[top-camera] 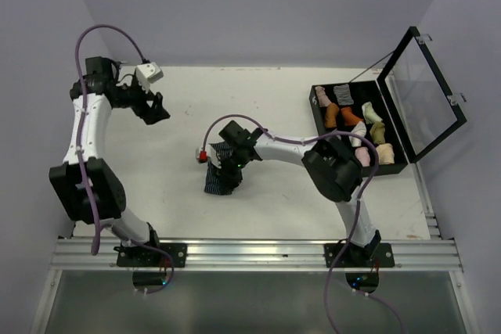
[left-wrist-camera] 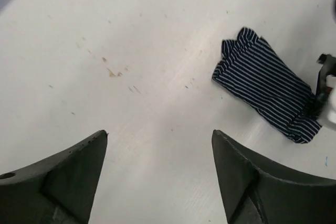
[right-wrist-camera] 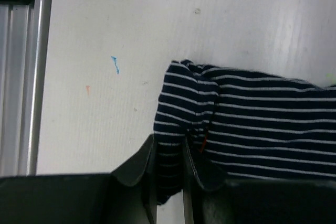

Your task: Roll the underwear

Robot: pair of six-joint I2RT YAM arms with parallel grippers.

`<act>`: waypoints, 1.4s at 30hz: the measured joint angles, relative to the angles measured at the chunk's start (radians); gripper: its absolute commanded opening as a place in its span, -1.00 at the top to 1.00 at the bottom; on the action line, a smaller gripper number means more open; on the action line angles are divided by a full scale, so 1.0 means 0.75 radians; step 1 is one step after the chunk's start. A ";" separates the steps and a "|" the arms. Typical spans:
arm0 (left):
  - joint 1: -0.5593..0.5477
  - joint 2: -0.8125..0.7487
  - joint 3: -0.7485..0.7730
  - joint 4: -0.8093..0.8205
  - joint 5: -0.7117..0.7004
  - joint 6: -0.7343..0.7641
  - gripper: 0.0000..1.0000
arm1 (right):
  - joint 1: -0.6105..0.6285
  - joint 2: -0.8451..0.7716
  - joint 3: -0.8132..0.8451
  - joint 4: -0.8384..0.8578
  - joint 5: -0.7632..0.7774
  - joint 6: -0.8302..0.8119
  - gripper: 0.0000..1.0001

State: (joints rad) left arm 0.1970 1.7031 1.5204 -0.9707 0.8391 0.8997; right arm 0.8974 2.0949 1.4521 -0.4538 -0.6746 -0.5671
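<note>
Top view: the rail (top-camera: 250,252) carrying both arm bases lay nearest. Left gripper (top-camera: 154,109) hung over the far-left part of the desk (top-camera: 172,185), well apart from the striped underwear (top-camera: 219,181) lying mid-desk. Right gripper (top-camera: 225,163) was down on the cloth's near end. Open case (top-camera: 315,103) of rolled garments at far right.

Left wrist: fingers (left-wrist-camera: 68,177) stood wide, nothing between them; underwear (left-wrist-camera: 265,90) lay flat at frame right.

Right wrist: jaws narrow, pinching a fold at the edge of the underwear (right-wrist-camera: 262,124).
</note>
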 measured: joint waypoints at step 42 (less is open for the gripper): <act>-1.059 -0.551 -1.180 0.784 -0.780 0.016 -0.20 | -0.275 0.671 0.665 -0.533 -0.807 0.595 1.00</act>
State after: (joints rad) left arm -0.5976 1.2900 0.6357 -0.3828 0.2539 0.9115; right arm 0.6914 2.5980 1.9511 -0.8536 -1.2800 -0.1211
